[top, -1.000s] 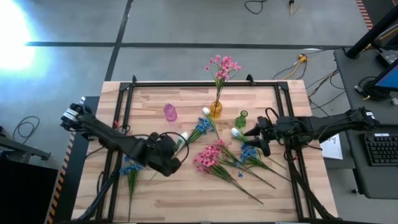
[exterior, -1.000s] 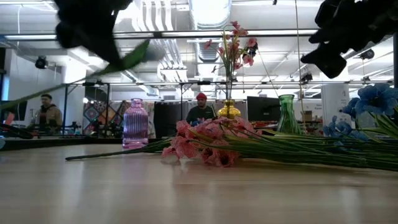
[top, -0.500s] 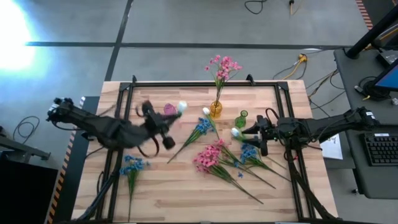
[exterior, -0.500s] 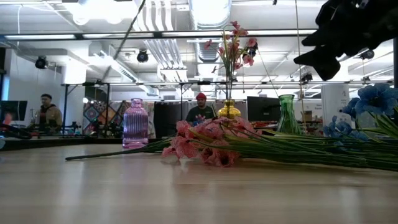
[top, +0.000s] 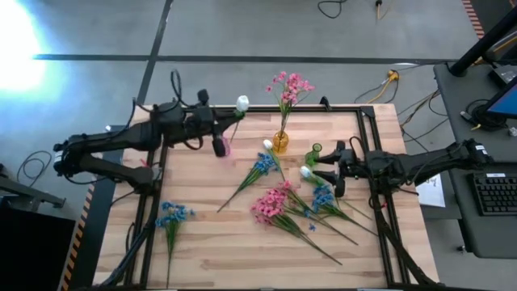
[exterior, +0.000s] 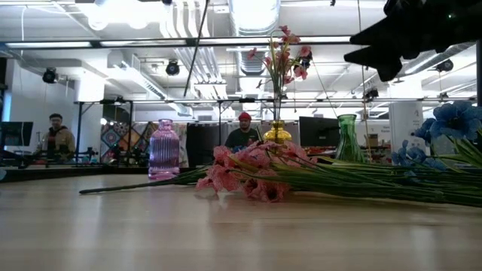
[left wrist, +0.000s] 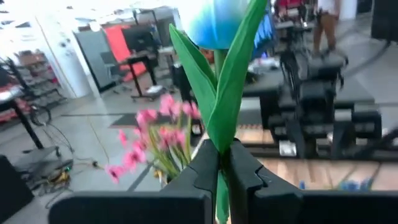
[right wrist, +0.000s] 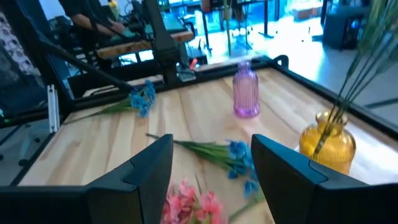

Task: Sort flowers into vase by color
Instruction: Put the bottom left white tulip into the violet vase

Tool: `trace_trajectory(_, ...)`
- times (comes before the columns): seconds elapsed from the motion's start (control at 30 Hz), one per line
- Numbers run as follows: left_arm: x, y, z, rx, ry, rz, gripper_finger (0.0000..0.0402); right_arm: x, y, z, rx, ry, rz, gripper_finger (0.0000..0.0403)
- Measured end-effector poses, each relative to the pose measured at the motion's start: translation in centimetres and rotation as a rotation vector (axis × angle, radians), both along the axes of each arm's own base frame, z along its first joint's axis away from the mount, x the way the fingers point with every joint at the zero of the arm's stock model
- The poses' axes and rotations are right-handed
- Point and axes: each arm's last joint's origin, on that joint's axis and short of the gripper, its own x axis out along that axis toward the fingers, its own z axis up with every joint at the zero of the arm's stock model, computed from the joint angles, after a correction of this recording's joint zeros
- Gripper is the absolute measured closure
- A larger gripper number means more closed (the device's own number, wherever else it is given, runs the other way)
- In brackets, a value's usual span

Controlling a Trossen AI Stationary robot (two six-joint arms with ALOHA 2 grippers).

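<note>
High view: left gripper (top: 218,139), fingers clamped on white flower (top: 241,103), has swung up beside purple vase (top: 221,146); insertion seems next. Right gripper (top: 327,175) hovers, fingers apart.

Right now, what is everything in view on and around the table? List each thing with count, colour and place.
Table: one, light wood, black frame.
Vases: three in a row at the far middle: purple, amber, green.
Pink flowers in the amber vase: one sprig, upright.
Pink flowers on the table: a bunch, centre.
Blue flowers: one stem mid-table, one near the left front corner, some at centre right.
White buds lying on the table: two, one beside the amber vase, one near the green vase.
People: two beyond the table in the low view.
Left claw: shut on a white bud flower, above the purple vase.
Right claw: open, empty, near the green vase.
</note>
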Motion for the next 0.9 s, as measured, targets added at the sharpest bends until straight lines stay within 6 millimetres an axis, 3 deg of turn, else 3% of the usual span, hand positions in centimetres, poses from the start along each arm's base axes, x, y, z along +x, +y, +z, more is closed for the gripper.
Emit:
trace_trajectory(0.2, -1.3, 0.8, -2.0, 0.041, -0.096, 0.001, 0.0401, 0.0, 0.0, 0.3, -0.007, -0.03, 0.001, 0.0193)
trace_trajectory(0.5, -6.0, 0.3, -2.6, 0.04, -0.267, 0.113, 0.0401, 0.0, 0.0, 0.3, -0.015, -0.027, -0.006, 0.0193)
trace_trajectory(0.77, -7.8, 0.3, -4.4, 0.014, -0.269, 0.272, 0.0401, 0.0, -0.1, 0.3, -0.027, -0.027, -0.007, 0.0193)
trace_trajectory(0.9, -8.1, 0.2, -4.5, -0.011, -0.29, 0.267, 0.0401, 0.0, -0.1, 0.3, -0.027, -0.026, -0.007, 0.0193)
